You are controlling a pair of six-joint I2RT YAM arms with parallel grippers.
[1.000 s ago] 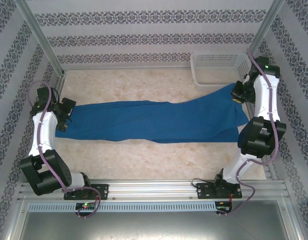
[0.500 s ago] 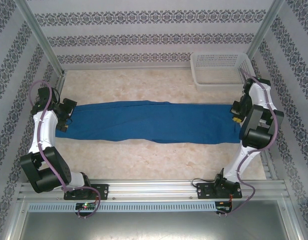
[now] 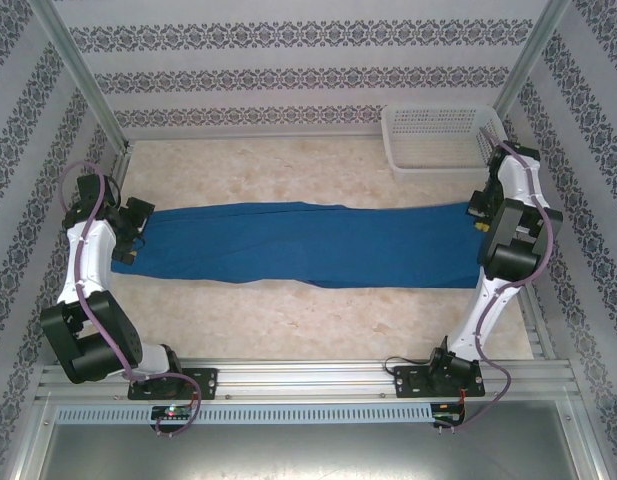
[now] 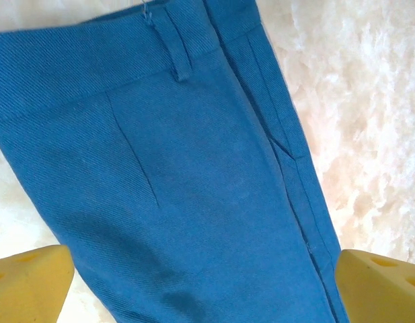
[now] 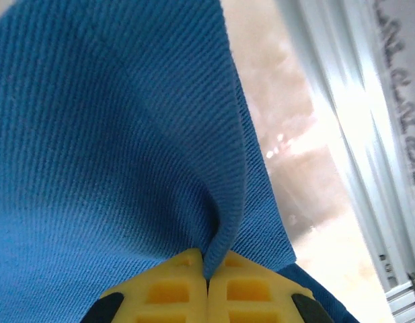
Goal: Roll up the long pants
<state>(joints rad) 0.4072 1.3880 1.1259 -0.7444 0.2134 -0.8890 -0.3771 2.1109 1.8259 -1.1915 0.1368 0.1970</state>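
Right tool (image 5: 208,269): closed, its yellow pads (image 5: 168,286) pressed together on a pinched fold of blue cloth at the edge of the long pants (image 5: 93,134).
Right tool's place: at the right end of the garment in the top view, close to the frame rail on that side.
Left tool (image 4: 204,289): wide open and holding nothing, with one yellow finger (image 4: 25,282) on each side of the cloth. Whether they touch the fabric cannot be told.
Under the left tool: the waistband (image 4: 79,60) with a belt loop (image 4: 173,47) and a side-pocket seam, so this is the waist end.
Long pants' position: stretched out flat as one long, narrow strip across the tabletop (image 3: 288,170), running from the left tool to the right tool, with the waist at the left and the leg end at the right.
Lay of the cloth: smooth and straight, and it looks like one leg lies on the other.
Basket (image 3: 438,160): white mesh, in the far right corner, near the leg end but apart from it.
Done so far: by the look of it, only the laying out and straightening. No turn of a roll shows at either end.
Left to do: seemingly all of the rolling, from one end through to the other.
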